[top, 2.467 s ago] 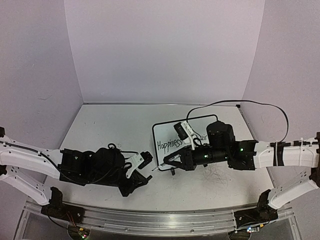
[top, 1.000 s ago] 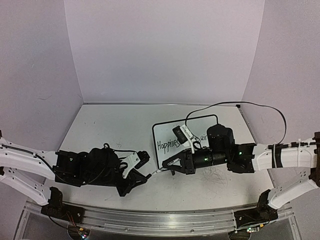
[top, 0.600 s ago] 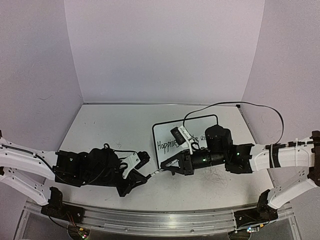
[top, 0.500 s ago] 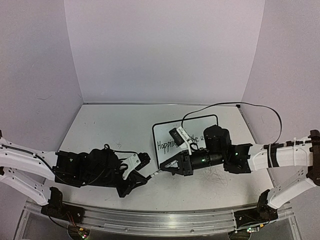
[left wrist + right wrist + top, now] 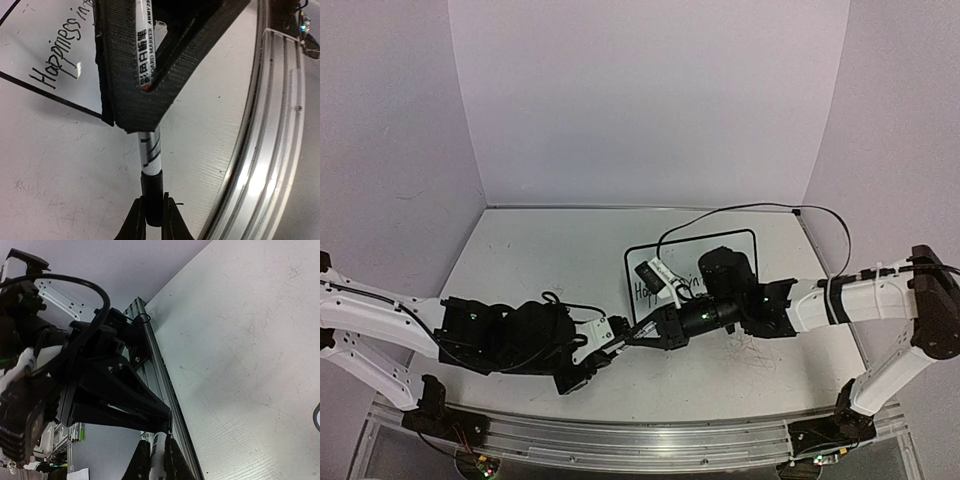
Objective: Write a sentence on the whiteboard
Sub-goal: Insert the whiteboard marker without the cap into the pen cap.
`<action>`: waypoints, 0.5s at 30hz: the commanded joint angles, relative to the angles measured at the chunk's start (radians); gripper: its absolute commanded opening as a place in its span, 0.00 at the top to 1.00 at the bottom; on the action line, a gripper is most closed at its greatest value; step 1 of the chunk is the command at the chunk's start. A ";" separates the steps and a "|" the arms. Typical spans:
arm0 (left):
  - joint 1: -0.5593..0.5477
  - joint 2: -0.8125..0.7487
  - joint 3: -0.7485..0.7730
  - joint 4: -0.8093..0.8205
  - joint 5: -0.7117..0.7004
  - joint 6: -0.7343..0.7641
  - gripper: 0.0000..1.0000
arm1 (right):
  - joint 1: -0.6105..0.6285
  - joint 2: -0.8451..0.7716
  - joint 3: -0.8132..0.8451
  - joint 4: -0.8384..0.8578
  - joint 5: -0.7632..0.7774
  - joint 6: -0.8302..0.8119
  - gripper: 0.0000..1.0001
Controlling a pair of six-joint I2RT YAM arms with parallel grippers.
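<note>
Showing what the top view half hid, the left wrist camera caught the sentence (image 5: 57, 55), "Happiness in", on the whiteboard (image 5: 35, 30) at 10 o'clock; left gripper (image 5: 152, 217) and right gripper (image 5: 155, 460) both clamped the marker (image 5: 150, 150) at the board's 7 o'clock overhead.

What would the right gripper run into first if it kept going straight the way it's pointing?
The left gripper. It sits directly ahead of the right gripper, nearly tip to tip, and both are shut on the same marker, so there is hardly any gap between them.
</note>
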 commanded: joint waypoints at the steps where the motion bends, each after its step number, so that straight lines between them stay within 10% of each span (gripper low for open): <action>1: -0.044 0.040 0.135 0.244 -0.288 0.052 1.00 | 0.103 0.107 0.053 0.113 -0.037 0.123 1.00; 15: -0.134 0.002 0.007 0.392 -0.471 0.027 1.00 | 0.184 0.275 -0.008 0.532 0.106 0.468 1.00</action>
